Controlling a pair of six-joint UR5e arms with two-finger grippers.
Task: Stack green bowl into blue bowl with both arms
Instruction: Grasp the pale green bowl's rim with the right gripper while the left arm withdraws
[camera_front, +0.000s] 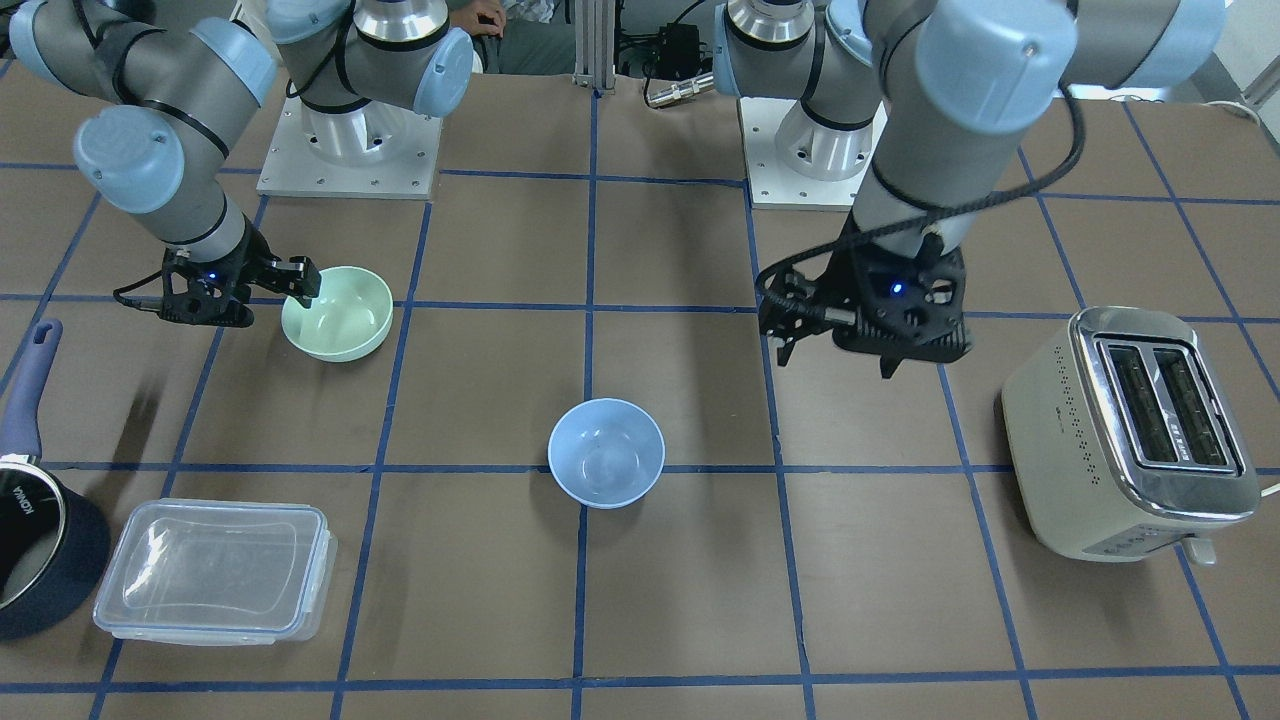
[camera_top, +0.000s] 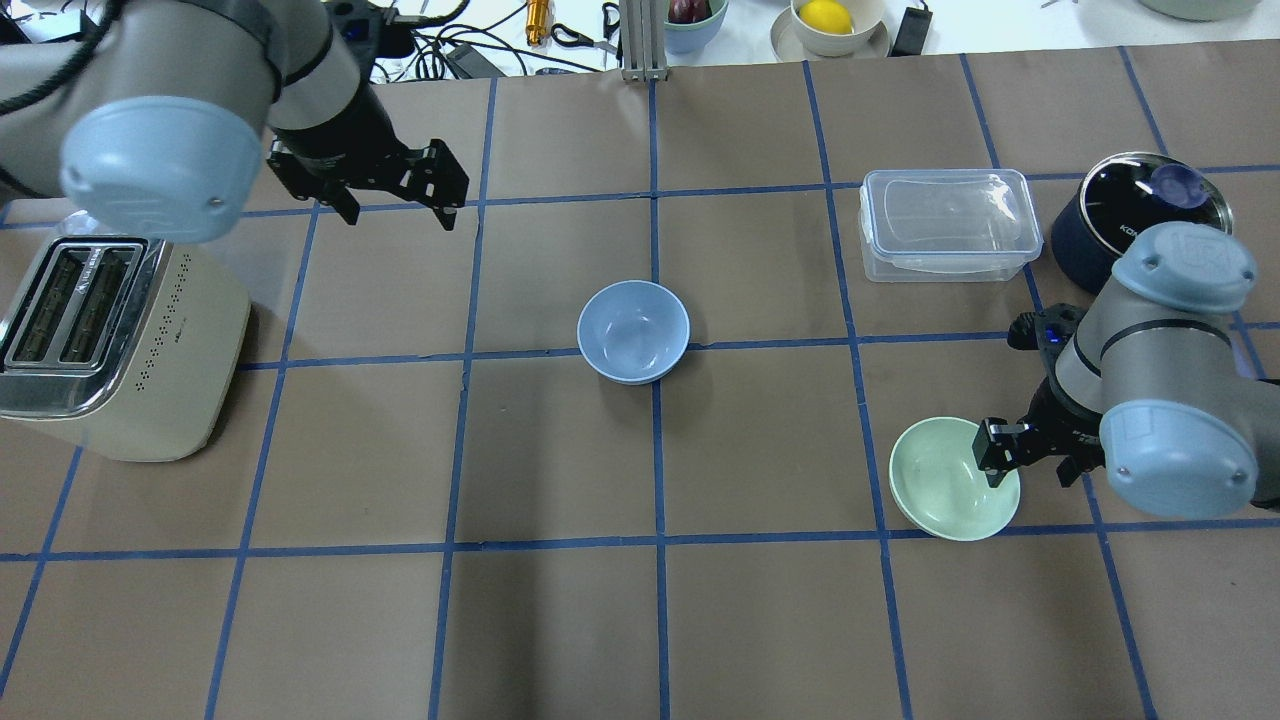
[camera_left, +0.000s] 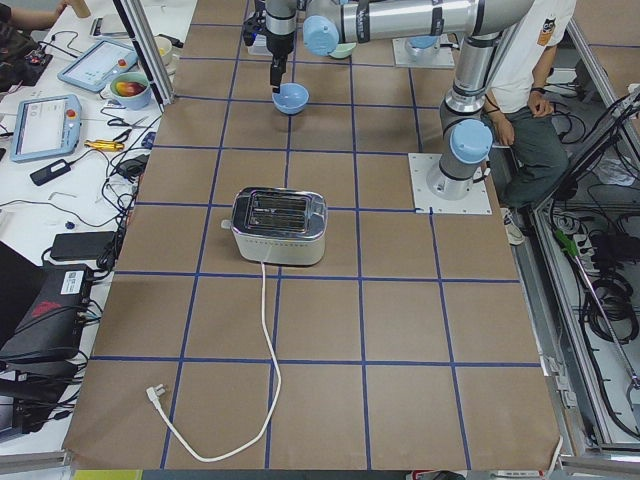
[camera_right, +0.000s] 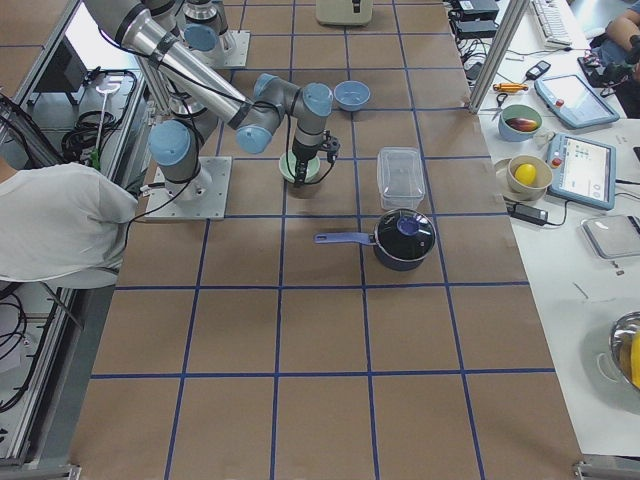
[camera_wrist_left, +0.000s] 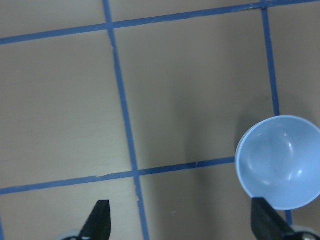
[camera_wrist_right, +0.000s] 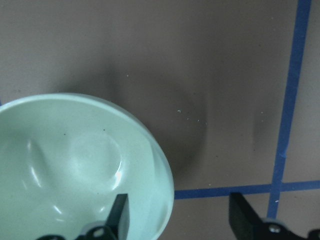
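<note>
- Broadly, the table (camera_top: 560, 620) is brown, with blue tape lines marking it into squares
- The cream toaster (camera_top: 110, 340) stands at the end on my left side, with its two slots facing up
- The dark blue saucepan (camera_top: 1150, 195) sits at the far end on my right, with its lid on
- A clear lidded container (camera_top: 948, 222) lies just beside the saucepan, on its inner side
- The blue bowl (camera_top: 633, 331) sits upright near the middle of the table, on a tape line, with nothing inside
- The green bowl (camera_top: 945, 485) sits on my right side, well apart from the blue bowl
- My right gripper (camera_wrist_right: 182, 215) straddles the green bowl's rim, jaws apart, with one finger inside and one outside
- My left gripper (camera_wrist_left: 182, 220) hangs above bare table with its fingers spread wide and nothing between them, and the blue bowl is off to one side
</note>
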